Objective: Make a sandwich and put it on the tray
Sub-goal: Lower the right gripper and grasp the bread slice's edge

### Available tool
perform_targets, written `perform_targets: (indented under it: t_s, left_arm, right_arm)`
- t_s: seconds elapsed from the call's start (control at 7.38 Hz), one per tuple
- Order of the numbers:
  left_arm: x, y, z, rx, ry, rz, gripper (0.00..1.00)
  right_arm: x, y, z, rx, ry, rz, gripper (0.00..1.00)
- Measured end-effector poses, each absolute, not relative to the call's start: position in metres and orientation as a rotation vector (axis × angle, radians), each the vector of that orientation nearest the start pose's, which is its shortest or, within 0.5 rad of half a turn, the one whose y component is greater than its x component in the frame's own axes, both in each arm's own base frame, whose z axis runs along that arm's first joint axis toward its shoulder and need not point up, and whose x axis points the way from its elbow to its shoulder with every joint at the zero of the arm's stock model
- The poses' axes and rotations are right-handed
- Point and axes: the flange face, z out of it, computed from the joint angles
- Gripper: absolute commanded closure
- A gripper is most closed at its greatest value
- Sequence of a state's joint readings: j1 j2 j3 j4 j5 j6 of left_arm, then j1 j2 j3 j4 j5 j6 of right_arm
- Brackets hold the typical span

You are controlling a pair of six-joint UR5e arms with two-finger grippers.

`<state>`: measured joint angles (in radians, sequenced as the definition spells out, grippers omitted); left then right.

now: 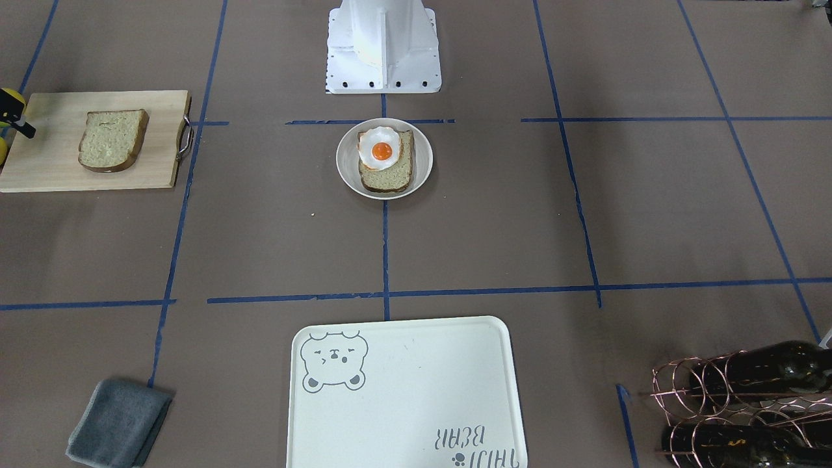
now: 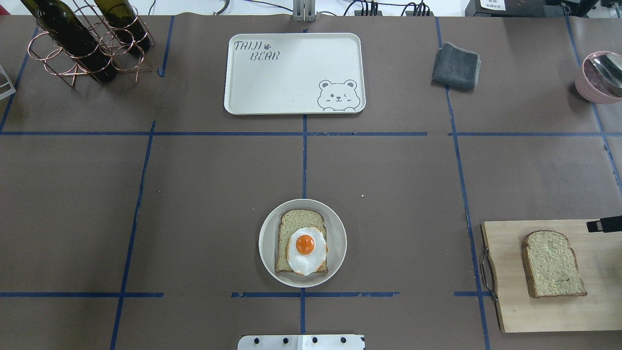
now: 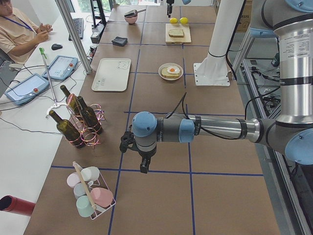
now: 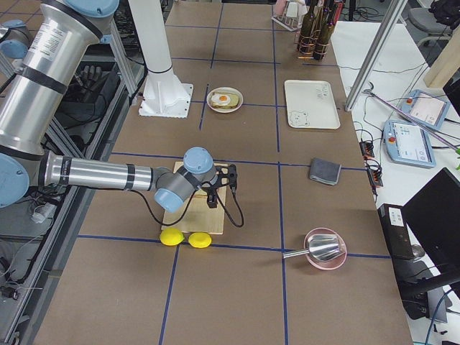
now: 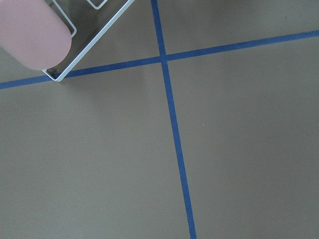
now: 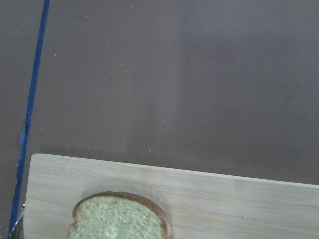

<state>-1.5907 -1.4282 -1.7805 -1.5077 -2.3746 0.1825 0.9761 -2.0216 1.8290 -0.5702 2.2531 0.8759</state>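
One bread slice (image 2: 299, 218) lies on a small round white plate (image 2: 265, 243) at the table's middle, with the fried egg (image 2: 306, 250) on top of it. They also show in the front view: bread (image 1: 387, 175), egg (image 1: 379, 148). The second bread slice (image 2: 551, 262) lies on the wooden cutting board (image 2: 510, 301), and its top shows in the right wrist view (image 6: 117, 219). The bear tray (image 2: 291, 73) is bare at the far side. My right gripper (image 2: 602, 225) hovers at the board's far right edge; I cannot tell its state. My left gripper (image 3: 128, 144) hangs far off, state unclear.
A copper rack with wine bottles (image 2: 82, 43) stands at the far left. A grey cloth (image 2: 456, 65) lies right of the tray. A pink bowl with a metal scoop (image 2: 600, 78) sits far right. Two lemons (image 4: 185, 238) lie beside the board. A rack of cups (image 3: 90, 193) stands near the left gripper.
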Motion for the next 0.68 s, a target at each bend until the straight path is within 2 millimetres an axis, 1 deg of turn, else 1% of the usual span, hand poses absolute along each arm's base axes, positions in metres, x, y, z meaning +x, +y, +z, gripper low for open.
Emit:
perform_targets:
  t_s: [0.27, 0.41, 0.68]
  left_arm:
    - [-0.070, -0.430, 0.626, 0.085, 0.801, 0.155, 0.00]
    - [-0.070, -0.430, 0.626, 0.084, 0.801, 0.155, 0.00]
    - [-0.070, -0.430, 0.627, 0.083, 0.801, 0.155, 0.00]
  right_arm:
    - [-0.156, -0.299, 0.600, 0.133, -0.982, -0.014, 0.21]
    - [-0.166, -0.295, 0.601, 0.125, -0.976, -0.022, 0.25]
    - [-0.177, -0.289, 0.609, 0.106, -0.962, -0.039, 0.34]
